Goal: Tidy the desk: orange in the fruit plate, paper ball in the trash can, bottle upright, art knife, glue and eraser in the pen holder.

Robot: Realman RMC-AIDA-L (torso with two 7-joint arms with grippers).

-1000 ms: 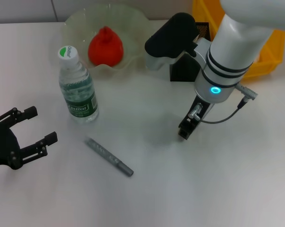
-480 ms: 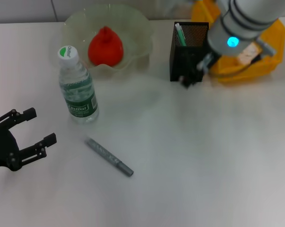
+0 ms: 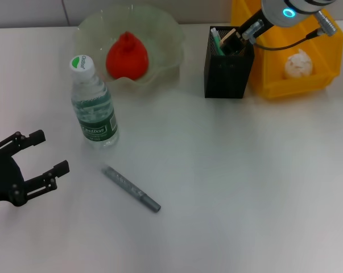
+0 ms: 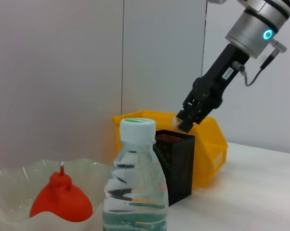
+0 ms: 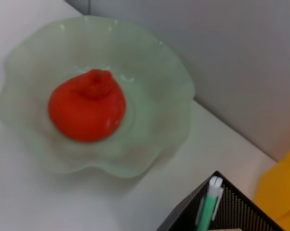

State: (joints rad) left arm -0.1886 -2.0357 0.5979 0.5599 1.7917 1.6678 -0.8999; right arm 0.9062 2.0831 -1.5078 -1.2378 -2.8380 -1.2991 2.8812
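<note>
Now the right tool (image 3: 241, 34) hangs just over the pen holder (image 3: 228, 65), pinching the tan eraser (image 4: 181, 123). The left tool (image 3: 43, 153) waits wide apart above the table (image 3: 245, 187), near the bottle (image 3: 93, 105).

One orange (image 3: 126, 56), one bottle (image 3: 93, 106), one paper ball (image 3: 298, 63), one pen holder (image 3: 227, 67), one grey art knife (image 3: 131, 189).

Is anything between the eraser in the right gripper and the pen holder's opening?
Nothing visible. The right gripper holds the eraser just above the pen holder, whose top is open. A green-and-white pen leans in the corner nearer the fruit plate, away from the eraser. The left gripper is parked near the knife.
</note>
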